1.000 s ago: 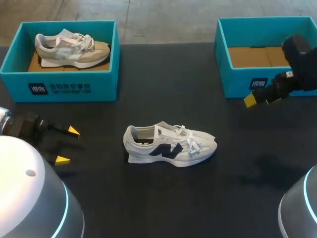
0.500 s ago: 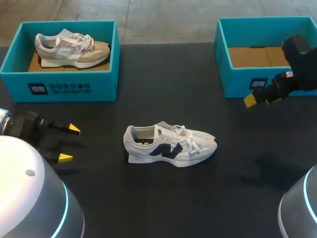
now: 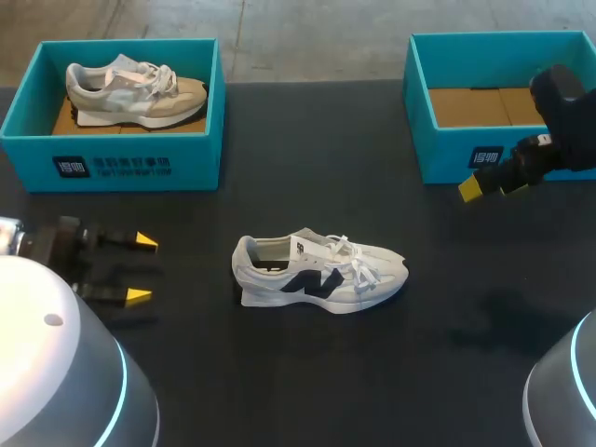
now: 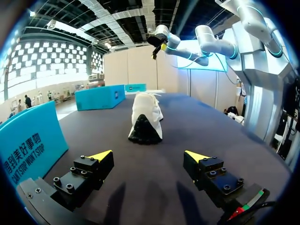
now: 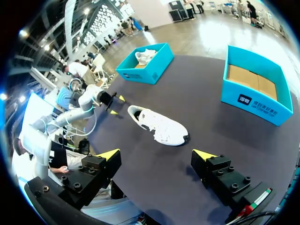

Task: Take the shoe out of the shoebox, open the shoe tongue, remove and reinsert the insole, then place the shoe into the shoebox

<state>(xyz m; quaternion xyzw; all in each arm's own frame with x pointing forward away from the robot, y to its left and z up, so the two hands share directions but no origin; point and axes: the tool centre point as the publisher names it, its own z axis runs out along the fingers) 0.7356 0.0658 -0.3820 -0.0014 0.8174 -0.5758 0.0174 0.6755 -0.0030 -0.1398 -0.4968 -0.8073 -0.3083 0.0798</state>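
The white mesh sneaker with a navy side logo (image 3: 319,273) lies on its sole in the middle of the black tabletop (image 3: 279,372). Its heel points toward my left gripper (image 3: 140,269), which sits near it with its fingers spread wide and holds nothing. My right gripper (image 5: 157,153) hangs well apart from the sneaker, in front of the right teal cardboard shoebox (image 3: 447,158). The head view shows one of its yellow tips and only a thin edge of the other, but the right wrist view shows both fingers spread apart. My left wrist view faces the sneaker's dark heel. The right box shows a brown cardboard floor. The left teal cardboard shoebox (image 3: 200,158) holds a grey-and-beige sneaker (image 3: 130,91).
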